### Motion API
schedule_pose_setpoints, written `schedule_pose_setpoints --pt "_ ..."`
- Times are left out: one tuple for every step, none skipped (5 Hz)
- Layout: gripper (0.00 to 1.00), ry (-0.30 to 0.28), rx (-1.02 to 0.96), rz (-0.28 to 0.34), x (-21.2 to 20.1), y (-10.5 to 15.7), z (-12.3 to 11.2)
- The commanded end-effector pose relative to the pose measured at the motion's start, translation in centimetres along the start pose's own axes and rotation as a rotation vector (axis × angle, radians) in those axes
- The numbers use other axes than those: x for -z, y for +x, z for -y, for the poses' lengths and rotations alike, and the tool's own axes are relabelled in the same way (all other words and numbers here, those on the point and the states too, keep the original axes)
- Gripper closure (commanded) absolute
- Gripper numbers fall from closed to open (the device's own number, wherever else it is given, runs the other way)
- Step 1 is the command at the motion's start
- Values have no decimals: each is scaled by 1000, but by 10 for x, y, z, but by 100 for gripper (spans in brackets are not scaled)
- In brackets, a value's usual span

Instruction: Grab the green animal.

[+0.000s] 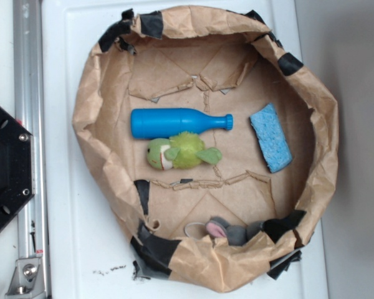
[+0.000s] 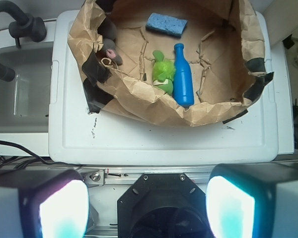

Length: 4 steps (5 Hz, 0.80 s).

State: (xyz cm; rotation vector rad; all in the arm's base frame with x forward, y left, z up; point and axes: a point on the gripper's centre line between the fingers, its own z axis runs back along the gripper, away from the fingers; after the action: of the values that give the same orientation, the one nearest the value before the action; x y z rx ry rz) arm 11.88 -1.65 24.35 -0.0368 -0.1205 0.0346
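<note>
Exterior view, left to right: black arm base (image 1: 6,168) and a metal rail (image 1: 30,143) at the left edge, then the white tabletop (image 1: 62,205) carrying a crumpled brown paper bin (image 1: 90,106), rim patched with black tape. Inside the bin: blue bottle (image 1: 174,122) lying on its side, neck pointing right. Green animal (image 1: 181,151) lies just below the bottle, touching or nearly touching it, about mid-bin; white face patch on its left end, leaf flap sticking out right. It lies free, nothing on it. Grey mouse (image 1: 229,232) with a pink ear is tucked against the lower rim, partly hidden by the paper, well apart from the green animal. Blue sponge (image 1: 271,138) sits flat on the right side of the bin floor, clear of the bottle cap.

Wrist view: gripper (image 2: 148,203) is at the bottom of frame, fingers (image 2: 59,208) wide apart at the left and right edges, nothing between them, so spread wide and empty. It hangs over the near tabletop edge, well apart from the bin. From here the green animal (image 2: 163,72) sits just left of the bottle (image 2: 183,75), mouse (image 2: 111,53) at left, sponge (image 2: 166,24) at the far side.
</note>
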Motion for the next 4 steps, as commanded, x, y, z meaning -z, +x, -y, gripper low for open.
schedule_pose_setpoints --pt "0 0 0 0 0 0 0" --pt "0 -139 47 51 27 35 -10" --pt "0 0 -184 80 46 69 -21" --pt "0 -38 -388 134 86 93 -36"
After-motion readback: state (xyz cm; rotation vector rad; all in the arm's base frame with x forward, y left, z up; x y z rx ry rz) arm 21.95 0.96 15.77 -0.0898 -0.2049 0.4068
